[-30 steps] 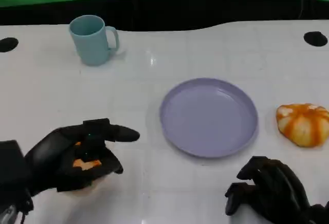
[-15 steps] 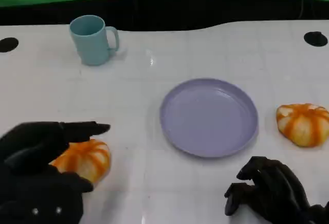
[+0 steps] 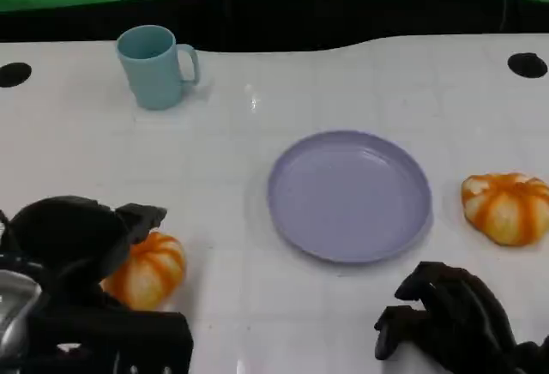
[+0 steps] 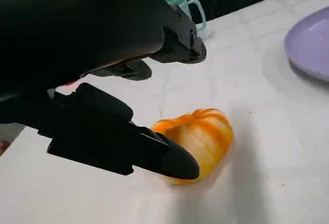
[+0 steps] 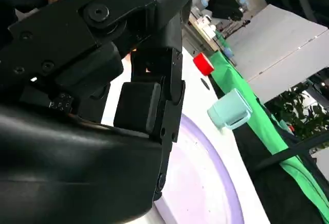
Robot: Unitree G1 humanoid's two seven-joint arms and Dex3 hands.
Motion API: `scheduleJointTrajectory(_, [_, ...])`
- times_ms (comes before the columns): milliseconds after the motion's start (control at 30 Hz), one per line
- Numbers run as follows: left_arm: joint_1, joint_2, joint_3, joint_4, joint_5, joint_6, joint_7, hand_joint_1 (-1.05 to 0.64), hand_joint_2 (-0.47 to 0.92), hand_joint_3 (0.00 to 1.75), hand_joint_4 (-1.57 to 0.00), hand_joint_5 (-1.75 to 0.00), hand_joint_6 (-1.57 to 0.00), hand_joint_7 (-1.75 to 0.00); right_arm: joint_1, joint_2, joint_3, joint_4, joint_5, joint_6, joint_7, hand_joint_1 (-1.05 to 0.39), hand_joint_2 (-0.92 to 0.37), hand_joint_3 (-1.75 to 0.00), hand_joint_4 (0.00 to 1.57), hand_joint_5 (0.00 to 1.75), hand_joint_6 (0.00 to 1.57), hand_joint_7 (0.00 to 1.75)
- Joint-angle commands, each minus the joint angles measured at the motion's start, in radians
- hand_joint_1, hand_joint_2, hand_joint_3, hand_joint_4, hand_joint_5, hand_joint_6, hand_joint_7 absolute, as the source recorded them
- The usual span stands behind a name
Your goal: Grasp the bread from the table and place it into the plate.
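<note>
The bread nearest my left hand (image 3: 73, 250) is a rounded orange-and-cream striped bun (image 3: 146, 268), lying on the white surface (image 3: 257, 74) at my near left, well apart from the round lilac plate (image 3: 348, 195) where it belongs. In the left wrist view my left fingers (image 4: 169, 160) are spread apart around that bun (image 4: 198, 139), one fingertip touching or just beside its near side, the others hanging above it; they have hold of nothing. I judge the bun light and soft, likely to dent under a hard squeeze, with a smooth glazed-looking crust that might slip, so I would take it across its broad middle from both sides rather than by the top ridges. A second striped orange bun (image 3: 508, 207) lies just beside the plate on its right, near my right hand (image 3: 446, 318), whose fingers are curled in over the surface with nothing in them. The plate holds nothing yet. A pale blue mug (image 3: 156, 65) stands upright at the far left, well apart from everything; from above I can see part of its inside, which looks empty, though its bottom is hidden.
</note>
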Motion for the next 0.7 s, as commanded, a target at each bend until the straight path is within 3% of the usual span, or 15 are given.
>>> scheduleJointTrajectory(33, [-0.030, -0.010, -0.030, 0.053, 0.045, 0.010, 0.012, -0.67, 0.88, 0.00, -0.34, -0.05, -0.25, 0.00, -0.004, -0.005, -0.013, 0.006, 0.008, -0.005, -0.001, -1.04, -0.71, 0.00, 1.57, 0.73, 1.57, 0.37])
scheduleJointTrajectory(167, [-0.032, -0.013, -0.031, 0.056, 0.049, 0.010, 0.012, -0.67, 0.88, 0.00, -0.35, -0.04, -0.25, 0.00, -0.004, -0.005, -0.013, 0.006, 0.008, -0.005, -0.001, -1.04, -0.71, 0.00, 1.57, 0.73, 1.57, 0.37])
scheduleJointTrajectory(300, [-0.137, -0.068, -0.138, 0.315, 0.103, 0.007, 0.046, -0.67, 0.88, 0.00, -0.35, -0.03, -0.25, 0.00, -0.010, -0.008, -0.014, 0.021, 0.004, -0.017, 0.011, -1.03, -0.72, -0.01, 1.57, 0.73, 1.57, 0.37])
scheduleJointTrajectory(700, [-0.235, -0.113, -0.229, 0.621, 0.077, -0.024, 0.223, -0.57, 0.89, 0.00, -0.45, -0.06, -0.35, -0.03, -0.002, -0.011, -0.009, 0.011, 0.004, -0.019, 0.010, -1.03, -0.73, -0.01, 1.57, 0.74, 1.57, 0.37])
